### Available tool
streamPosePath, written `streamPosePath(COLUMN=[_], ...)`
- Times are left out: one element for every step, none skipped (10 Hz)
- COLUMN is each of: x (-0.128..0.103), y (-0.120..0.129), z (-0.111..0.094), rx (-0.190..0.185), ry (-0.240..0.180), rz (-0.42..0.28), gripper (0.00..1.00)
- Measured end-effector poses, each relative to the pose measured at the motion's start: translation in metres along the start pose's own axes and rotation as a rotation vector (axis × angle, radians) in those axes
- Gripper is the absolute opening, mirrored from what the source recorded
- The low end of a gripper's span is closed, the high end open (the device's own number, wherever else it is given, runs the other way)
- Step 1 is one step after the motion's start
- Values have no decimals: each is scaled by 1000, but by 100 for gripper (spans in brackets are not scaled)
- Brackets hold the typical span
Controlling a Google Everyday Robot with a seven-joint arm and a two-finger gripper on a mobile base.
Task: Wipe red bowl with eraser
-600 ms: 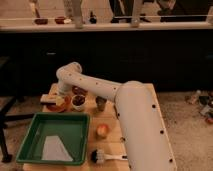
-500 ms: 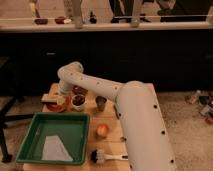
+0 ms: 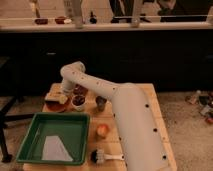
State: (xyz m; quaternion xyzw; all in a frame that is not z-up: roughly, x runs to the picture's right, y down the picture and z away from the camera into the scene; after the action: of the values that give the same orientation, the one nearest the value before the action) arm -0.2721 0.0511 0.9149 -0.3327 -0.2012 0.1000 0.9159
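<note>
The red bowl (image 3: 54,106) is a shallow orange-red dish at the left end of the wooden table. The eraser (image 3: 52,97), a pale tan block with a dark underside, lies over the bowl's far side. My gripper (image 3: 62,98) hangs down from the white arm's bent wrist, right at the eraser and over the bowl. The arm hides the bowl's right part and the contact between gripper and eraser.
A dark maroon bowl (image 3: 80,90) and a small white cup (image 3: 78,102) stand just right of the gripper, then a grey cup (image 3: 101,103). A green tray (image 3: 30,131) holding a pale cloth (image 3: 54,148) is in front. An orange fruit (image 3: 102,131) and a brush (image 3: 101,157) lie near the front edge.
</note>
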Motion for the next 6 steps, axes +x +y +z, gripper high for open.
streamPosePath(x=[-3,-7,-14,-18,-18,-17], y=[-2,-4,-2,2,7,17], z=[4,9,11,12,10,5], rx=[-6,-11,-17,-20,-19,-17], ry=[0,-2,-6,-11,-16,-21], rz=[-4,-14,-29,-38,-46,-47], gripper=[0,0,0,0,0,0])
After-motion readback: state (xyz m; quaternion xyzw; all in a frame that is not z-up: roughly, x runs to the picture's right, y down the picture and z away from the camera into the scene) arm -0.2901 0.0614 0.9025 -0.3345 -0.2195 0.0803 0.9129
